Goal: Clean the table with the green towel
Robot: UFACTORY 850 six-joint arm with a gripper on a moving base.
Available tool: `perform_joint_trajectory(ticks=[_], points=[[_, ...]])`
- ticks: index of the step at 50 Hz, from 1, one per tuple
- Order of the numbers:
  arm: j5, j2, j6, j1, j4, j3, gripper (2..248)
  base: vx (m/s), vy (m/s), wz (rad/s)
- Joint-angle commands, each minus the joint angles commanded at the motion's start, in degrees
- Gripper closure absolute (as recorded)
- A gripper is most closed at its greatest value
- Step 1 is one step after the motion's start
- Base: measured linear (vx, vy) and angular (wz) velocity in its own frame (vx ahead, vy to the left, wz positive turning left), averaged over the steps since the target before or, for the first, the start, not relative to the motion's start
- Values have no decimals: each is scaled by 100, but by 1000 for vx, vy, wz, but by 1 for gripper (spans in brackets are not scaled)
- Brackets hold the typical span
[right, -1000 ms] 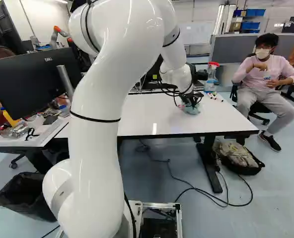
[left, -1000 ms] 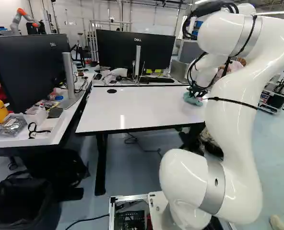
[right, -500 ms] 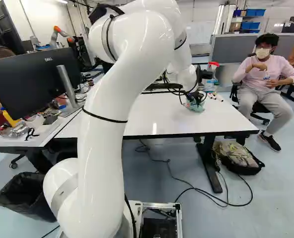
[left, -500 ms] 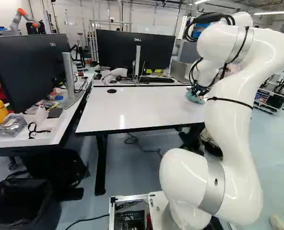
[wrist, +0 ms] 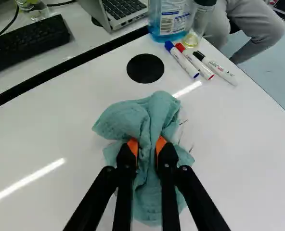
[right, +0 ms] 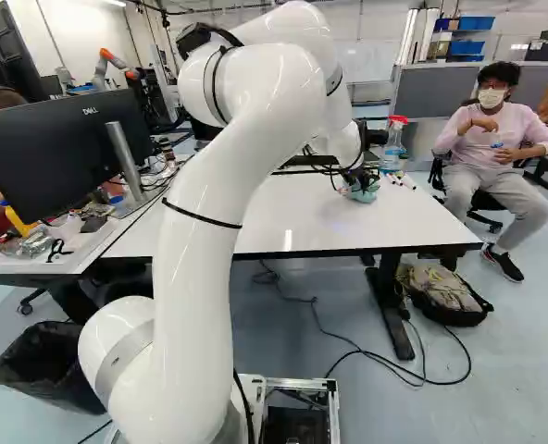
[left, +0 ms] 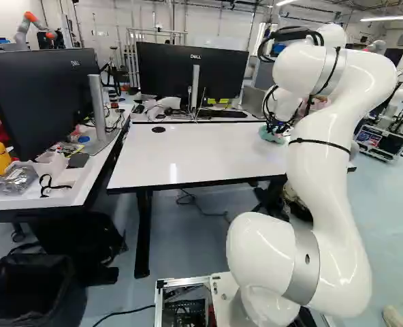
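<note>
A: Big picture, the white arm [left: 322, 174] reaches out over the right part of the white surface [left: 195, 153], and look how wide that top runs!

B: It sure does, a long stretch from the towel over to the left edge, and plenty between towel and near edge. At the far side, a dark strip divides it from the rear surface [wrist: 84, 43].

A: Back there we've got the monitor [left: 218, 71], laptop [wrist: 116, 14] and keyboard [wrist: 27, 43]. Tighter at the far right corner: the spray bottle [right: 393, 148] stands near the edge, ahead of the towel.

B: Down to the end effector [right: 359, 183], then. The wrist view has the end effector [wrist: 147, 147] nearly closed, a narrow gap between the fingers, and that gap is full of cloth!

A: Yes, both orange pads [wrist: 133, 146] press a bunched fold of the green towel [wrist: 154, 113], one from each side. The rest fans out around the fingertips, towards the surface's right end.

B: And the small stuff: a round black cover [wrist: 145, 68] just ahead of the towel, three markers [wrist: 194, 61] between it and the right edge, and thin dark strokes [wrist: 182, 122] right beside the cloth!
</note>
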Motion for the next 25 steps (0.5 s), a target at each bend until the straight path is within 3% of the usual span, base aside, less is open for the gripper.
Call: perform_joint_trajectory(ticks=[25], points=[[0,222,0,333,0,313,191,0,0,0]])
